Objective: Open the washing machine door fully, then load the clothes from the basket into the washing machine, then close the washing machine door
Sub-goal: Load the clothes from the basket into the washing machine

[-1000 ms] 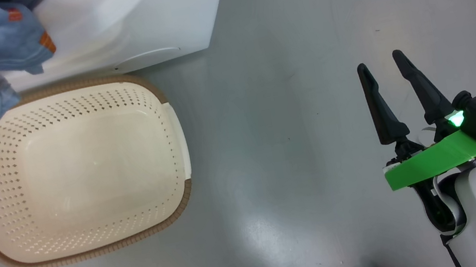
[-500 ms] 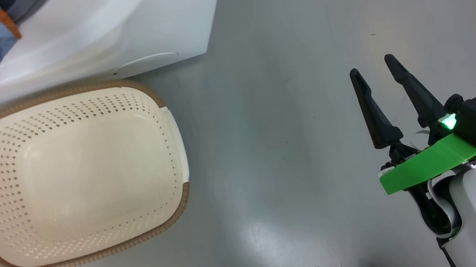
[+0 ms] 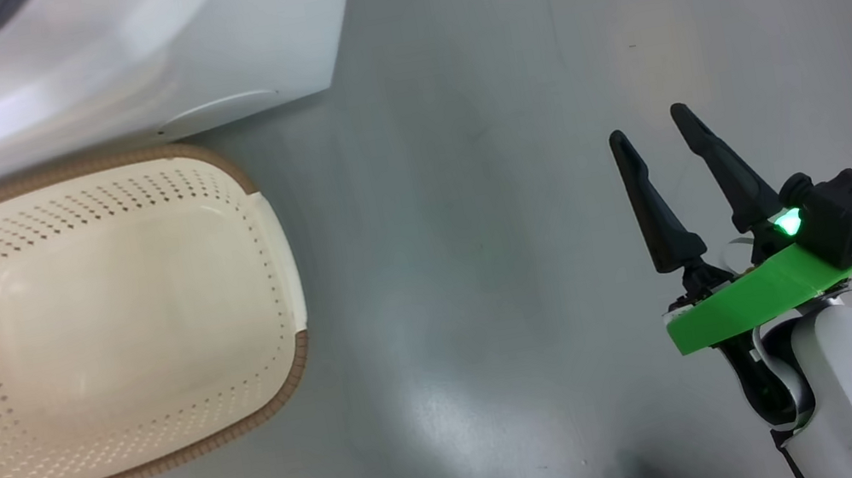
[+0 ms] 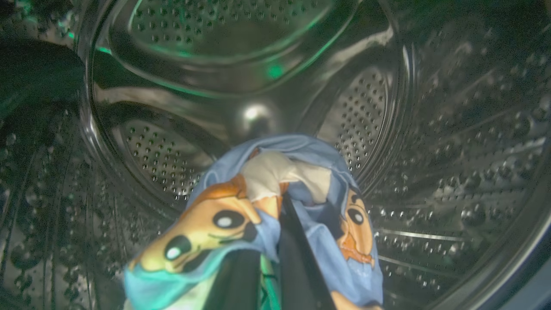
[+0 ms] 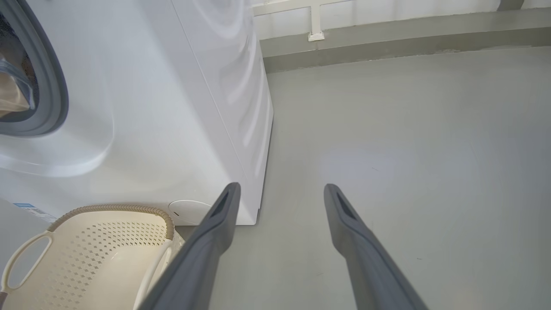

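Washing machine (image 3: 103, 68) at the head view's upper left; basket (image 3: 103, 327) on the floor just beside its front. Clothes (image 4: 258, 206) inside the steel drum (image 4: 258, 64), left gripper (image 4: 275, 241) clenched on them. Right gripper (image 3: 648, 126) released, jaws spread, well apart from basket.

**What I can't make out**

On my head view the basket (image 3: 103, 327) runs off the left edge, one handle half lost, and the washing machine (image 3: 228, 38) is cut at the top. In the left wrist view the clothes (image 4: 267, 181) wrap my left fingers (image 4: 297, 258), hiding their tips. The label (image 5: 32, 210) is too small to read.
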